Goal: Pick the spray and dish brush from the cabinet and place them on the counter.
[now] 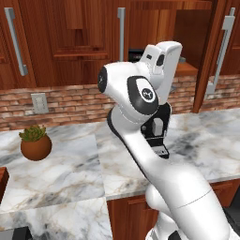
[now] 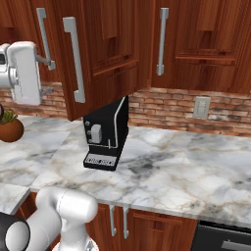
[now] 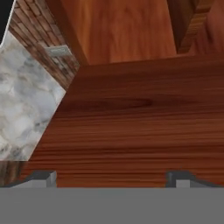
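gripper (image 3: 111, 177) stood wide open and empty, its two fingertips (image 3: 41, 178) far apart, facing a wooden surface of the cabinet (image 3: 131, 122). the cabinet hung above the marble counter (image 2: 171, 166), where a black coffee machine (image 2: 105, 135) stood.

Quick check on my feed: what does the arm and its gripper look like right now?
The arm is glossy white with rounded, tube-like links and black bands at the joints. One joint cap is a dark oval with a small white logo. The gripper shows two small grey fingertips with squared ends, set wide apart. No cables are visible.
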Robot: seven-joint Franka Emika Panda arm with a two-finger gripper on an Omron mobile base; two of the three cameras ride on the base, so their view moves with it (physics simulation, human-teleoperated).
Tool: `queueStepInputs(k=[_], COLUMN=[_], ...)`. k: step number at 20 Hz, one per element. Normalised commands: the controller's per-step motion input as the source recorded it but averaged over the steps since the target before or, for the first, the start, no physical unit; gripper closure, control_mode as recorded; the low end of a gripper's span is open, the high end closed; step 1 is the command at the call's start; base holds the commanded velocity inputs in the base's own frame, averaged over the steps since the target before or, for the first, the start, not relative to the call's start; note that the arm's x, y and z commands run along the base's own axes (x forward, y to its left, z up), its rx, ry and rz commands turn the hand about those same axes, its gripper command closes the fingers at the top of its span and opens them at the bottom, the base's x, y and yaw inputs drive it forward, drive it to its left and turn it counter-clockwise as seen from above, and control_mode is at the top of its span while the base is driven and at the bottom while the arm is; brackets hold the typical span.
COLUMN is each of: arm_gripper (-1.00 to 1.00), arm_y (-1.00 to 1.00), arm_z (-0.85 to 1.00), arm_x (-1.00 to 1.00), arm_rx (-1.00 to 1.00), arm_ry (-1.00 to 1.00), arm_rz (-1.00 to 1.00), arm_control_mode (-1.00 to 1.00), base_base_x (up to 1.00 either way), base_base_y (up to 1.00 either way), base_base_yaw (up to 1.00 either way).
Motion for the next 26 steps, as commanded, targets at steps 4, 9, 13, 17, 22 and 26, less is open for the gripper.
queueStepInputs(k=[4, 9, 13, 17, 22, 26], arm_gripper=[-1.0, -1.0, -1.0, -1.0, -1.0, -1.0], arm_y=[-0.1, -0.14, -0.17, -0.23, -0.21, -0.2], arm_z=[-0.08, -0.05, 0.0, 0.0, -0.06, -0.03], arm_x=[0.25, 0.21, 0.08, 0.01, 0.06, 0.01], arm_rx=[0.0, 0.0, 0.0, 0.0, 0.0, 0.0], arm_ry=[0.0, -0.03, -0.07, -0.08, -0.06, -0.04], arm_rz=[-0.04, -0.04, -0.04, -0.04, -0.05, -0.07], arm_control_mode=[-1.0, -1.0, -1.0, -1.0, -1.0, -1.0], base_base_x=[0.0, 0.0, 0.0, 0.0, 0.0, 0.0], base_base_y=[0.0, 0.0, 0.0, 0.0, 0.0, 0.0], base_base_yaw=[0.0, 0.0, 0.0, 0.0, 0.0, 0.0])
